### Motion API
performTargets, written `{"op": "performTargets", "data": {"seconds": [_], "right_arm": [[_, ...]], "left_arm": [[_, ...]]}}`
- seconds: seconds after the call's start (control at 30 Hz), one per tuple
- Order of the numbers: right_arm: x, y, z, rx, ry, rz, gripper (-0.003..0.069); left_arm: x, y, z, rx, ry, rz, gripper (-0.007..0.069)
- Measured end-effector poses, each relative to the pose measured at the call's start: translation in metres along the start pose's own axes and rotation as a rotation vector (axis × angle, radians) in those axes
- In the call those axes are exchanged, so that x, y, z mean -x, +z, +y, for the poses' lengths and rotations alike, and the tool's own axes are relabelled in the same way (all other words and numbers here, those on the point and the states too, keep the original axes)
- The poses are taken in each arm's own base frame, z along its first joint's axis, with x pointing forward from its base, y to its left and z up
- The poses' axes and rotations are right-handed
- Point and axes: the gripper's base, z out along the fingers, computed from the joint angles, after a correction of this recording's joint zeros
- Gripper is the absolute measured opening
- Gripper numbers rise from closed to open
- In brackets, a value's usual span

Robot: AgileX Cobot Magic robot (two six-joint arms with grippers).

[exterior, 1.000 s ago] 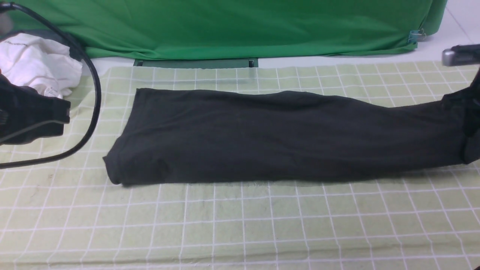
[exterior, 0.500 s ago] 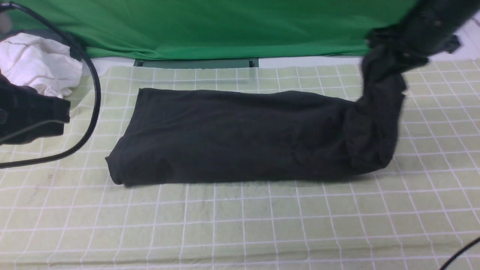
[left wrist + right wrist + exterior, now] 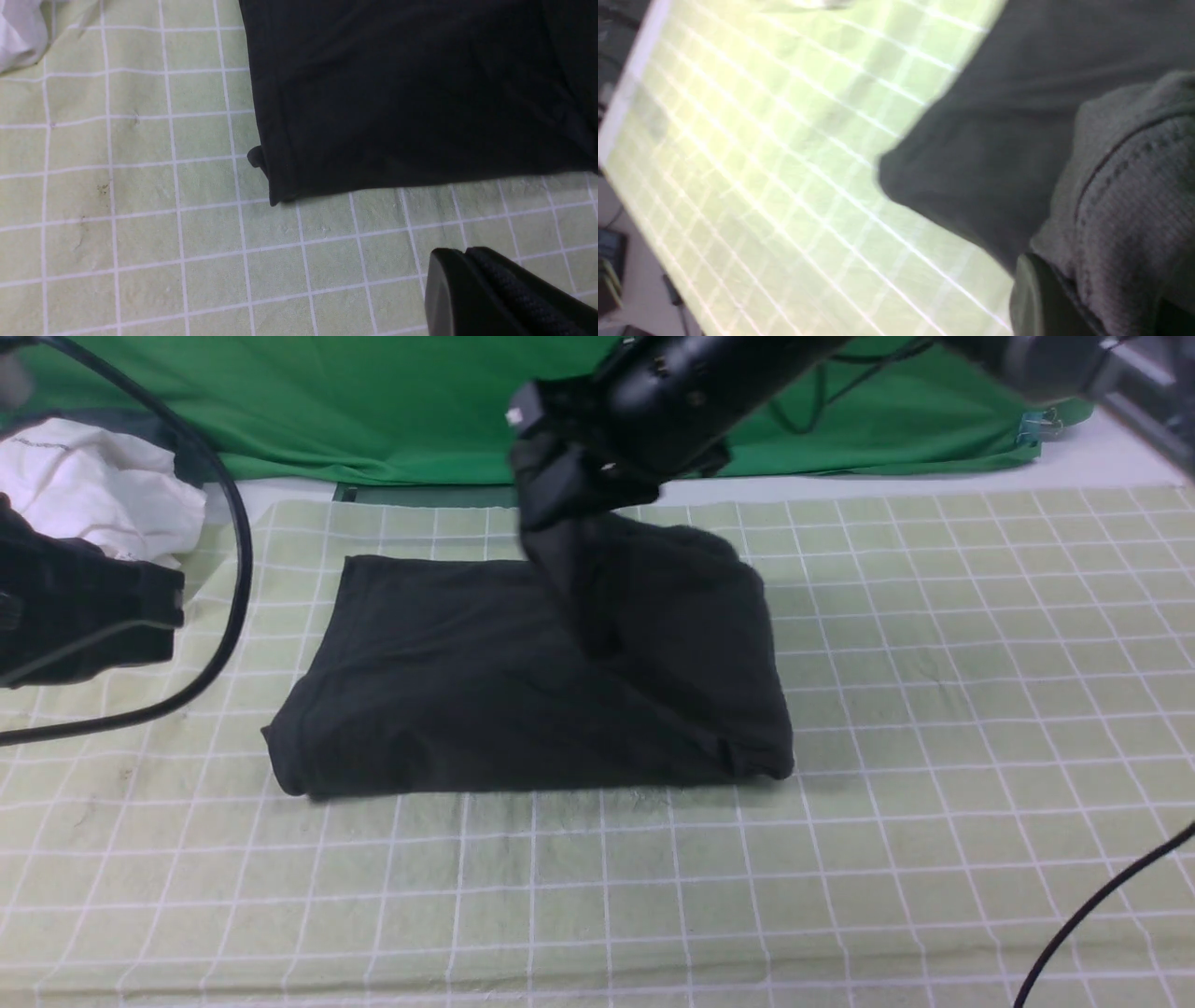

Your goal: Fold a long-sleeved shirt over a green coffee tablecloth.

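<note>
Pale-green gridded tablecloth (image 3: 934, 728) beneath black shirt (image 3: 448, 691); backdrop (image 3: 373, 401) seemingly green fabric.

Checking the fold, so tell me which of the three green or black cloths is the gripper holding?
The black long-sleeved shirt, pinched by the right gripper; the gridded tablecloth and plain green backdrop go untouched.

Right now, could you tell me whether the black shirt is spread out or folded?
Part-folded: the long-sleeved shirt lies doubled on the tablecloth, one end lifted over it by the right end effector.
</note>
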Motion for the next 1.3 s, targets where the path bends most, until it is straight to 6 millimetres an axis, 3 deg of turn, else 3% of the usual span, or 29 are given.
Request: {"op": "performTargets", "data": {"seconds": [0.13, 0.27, 0.47, 0.63, 0.73, 0.83, 0.93, 1.0, 1.13, 1.23, 1.3], "right_arm": [[0.002, 0.023, 0.013, 0.036, -0.008, -0.006, 0.0054], [-0.001, 0.064, 0.018, 0.054, 0.014, -0.028, 0.0073], [-0.007, 0.110, 0.013, 0.063, 0.061, -0.085, 0.0198], [-0.013, 0.132, 0.010, 0.065, 0.084, -0.094, 0.0288], [-0.015, 0.134, 0.011, 0.066, 0.079, -0.084, 0.0335], [-0.013, 0.122, 0.015, 0.064, -0.006, -0.070, 0.0363], [-0.008, 0.096, 0.014, 0.029, -0.108, -0.043, 0.0351], [0.000, 0.067, 0.008, -0.022, -0.161, -0.033, 0.0291], [0.012, 0.006, -0.013, -0.186, -0.225, -0.016, 0.0066], [0.010, -0.023, -0.029, -0.297, -0.221, 0.047, 0.0015], [0.009, -0.026, -0.035, -0.335, -0.222, 0.070, 0.0010]], "left_arm": [[0.000, 0.000, 0.000, -0.005, -0.003, 0.000, 0.0013], [0.000, 0.000, -0.001, -0.007, -0.005, -0.001, 0.0013], [0.000, 0.000, -0.001, -0.009, -0.006, -0.001, 0.0013], [0.000, 0.000, -0.001, -0.009, -0.006, -0.001, 0.0013], [0.000, 0.000, -0.001, -0.009, -0.006, -0.001, 0.0013], [0.000, 0.000, -0.001, -0.009, -0.006, -0.001, 0.0013], [0.001, 0.001, -0.001, -0.008, -0.005, -0.004, 0.0013], [0.003, 0.002, -0.001, -0.013, -0.011, -0.018, 0.0013], [0.009, 0.018, -0.002, -0.051, -0.044, -0.009, 0.0013], [0.019, 0.050, -0.001, -0.110, -0.066, 0.024, 0.0013], [0.022, 0.067, 0.000, -0.129, -0.076, 0.040, 0.0013]]}}
